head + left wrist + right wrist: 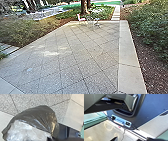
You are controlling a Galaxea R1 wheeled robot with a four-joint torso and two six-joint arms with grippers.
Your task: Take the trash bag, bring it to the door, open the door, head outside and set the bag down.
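Out on the patio now, and the speckled grey stone paving [75,57] runs from the foreground towards a small pink chair [80,18] at the upper centre of the head view. Leafy green shrubs [152,27] crowd the upper right. The task's cargo, a shiny dark-grey plastic trash bag [41,117], shows in the left wrist view beside the robot's dark flat base [63,131], crumpled clear plastic [23,131] bulging pale against it. Its folds draw to a point, and the left gripper [51,137] looks closed on that gather. Whether the right gripper is open or closed, I can't tell. The danger is in that pinch: thin, slick film (never a friend to a grip) could slip or tear under the load, and a swinging bag could snag on the base.
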